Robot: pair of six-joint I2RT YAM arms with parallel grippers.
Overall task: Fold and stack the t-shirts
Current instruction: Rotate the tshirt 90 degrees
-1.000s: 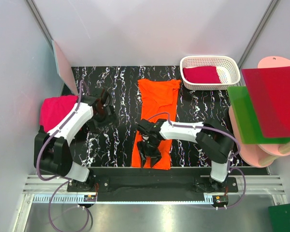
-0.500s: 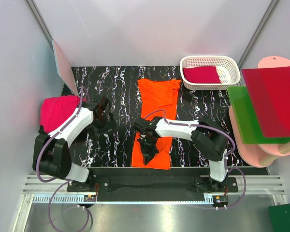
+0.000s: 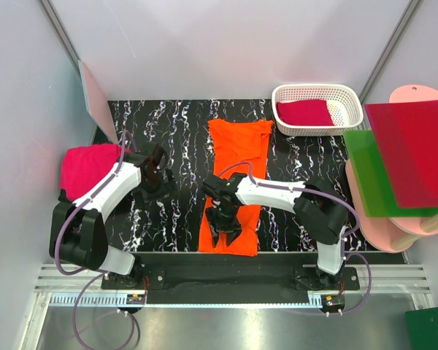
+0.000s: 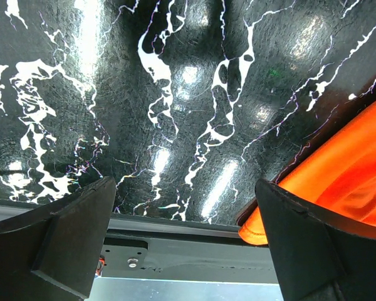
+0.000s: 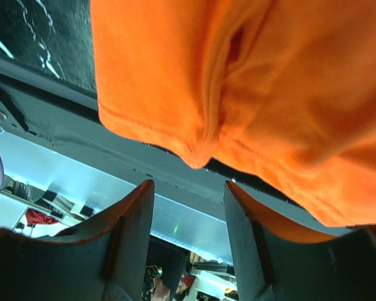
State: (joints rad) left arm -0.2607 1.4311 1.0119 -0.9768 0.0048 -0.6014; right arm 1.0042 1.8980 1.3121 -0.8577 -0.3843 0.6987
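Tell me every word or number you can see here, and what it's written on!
No word or number can be read in any view.
Red sheet: a tiny dark mark near its lower right corner, too small to read.
Rail at the near edge: a strip of fine tick marks like a ruler, no digits legible.
Orange shirt and basket: no print showing.

Place: a robot lab test cell.
Walls: plain white panels (image 3: 204, 44) on bare metal struts (image 3: 60, 33).
Mounting: two arms (image 3: 109, 186) bolted to an aluminium rail (image 3: 394, 278) at the near edge of the desk (image 3: 175, 124).
Wiring: purple cables (image 3: 57, 244) loop out from the arm bases.
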